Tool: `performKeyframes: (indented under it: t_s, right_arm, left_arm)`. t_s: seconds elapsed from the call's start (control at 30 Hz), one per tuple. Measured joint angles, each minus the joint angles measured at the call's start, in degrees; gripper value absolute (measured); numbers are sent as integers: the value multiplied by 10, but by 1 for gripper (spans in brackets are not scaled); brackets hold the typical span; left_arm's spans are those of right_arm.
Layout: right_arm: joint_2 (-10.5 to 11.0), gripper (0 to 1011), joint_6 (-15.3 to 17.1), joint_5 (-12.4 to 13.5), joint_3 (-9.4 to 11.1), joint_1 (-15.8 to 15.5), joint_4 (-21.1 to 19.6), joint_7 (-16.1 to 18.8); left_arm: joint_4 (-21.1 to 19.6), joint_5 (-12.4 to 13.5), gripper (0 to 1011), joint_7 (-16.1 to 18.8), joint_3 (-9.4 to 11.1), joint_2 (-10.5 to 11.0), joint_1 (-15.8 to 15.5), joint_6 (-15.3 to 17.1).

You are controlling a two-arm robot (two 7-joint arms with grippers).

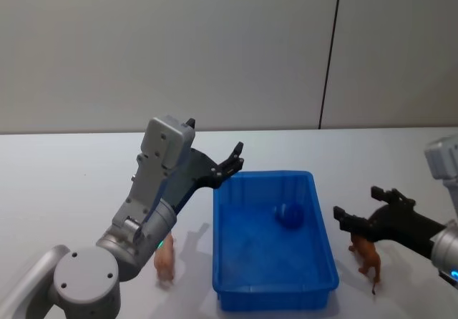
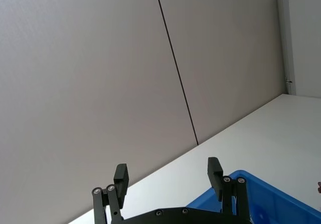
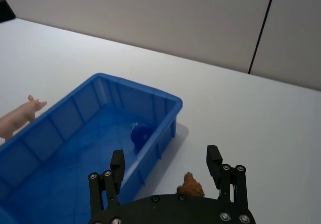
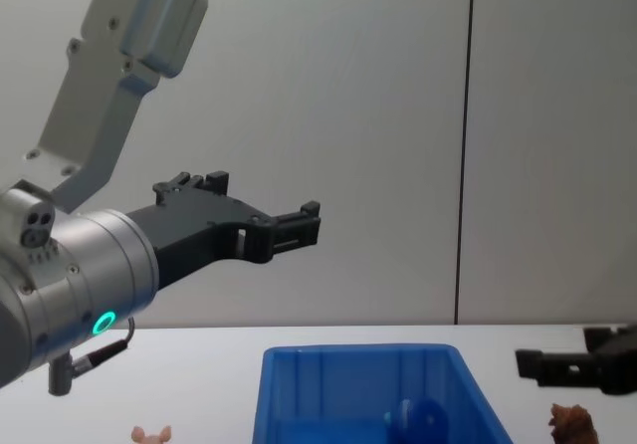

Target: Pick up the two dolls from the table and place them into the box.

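Round blue doll (image 1: 290, 215) sits in the bright blue plastic bin (image 1: 275, 297). Right gripper (image 1: 361, 206), spread wide, hangs over the brown maned doll (image 1: 367, 256). Left gripper (image 1: 235, 159) is up high, spread too.

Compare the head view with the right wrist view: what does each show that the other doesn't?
Head view, not the right wrist view: the left gripper, open and held high by the box's far-left corner, and most of the brown doll standing on the table right of the box, below the right gripper. Right wrist view, not the head view: the gap between the right gripper's open fingers, with the brown doll's top showing low between them. Both: the blue doll inside the box and a pink pig toy left of it.
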Motion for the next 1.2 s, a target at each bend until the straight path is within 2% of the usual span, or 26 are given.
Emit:
performKeyframes:
  t_s: [0.3, 0.67, 1.2]
  right_arm:
    - [14, 1001, 25, 4, 3, -20, -9, -19]
    - [19, 1001, 49, 3, 2, -33, -5, -36]
    - [8, 1001, 67, -2, -8, -31, 21, -42]
  left_arm:
    - [0, 0, 1001, 0, 0, 0, 0, 0]
    - [0, 0, 1001, 0, 0, 0, 0, 0]
    - [0, 0, 1001, 0, 0, 0, 0, 0]
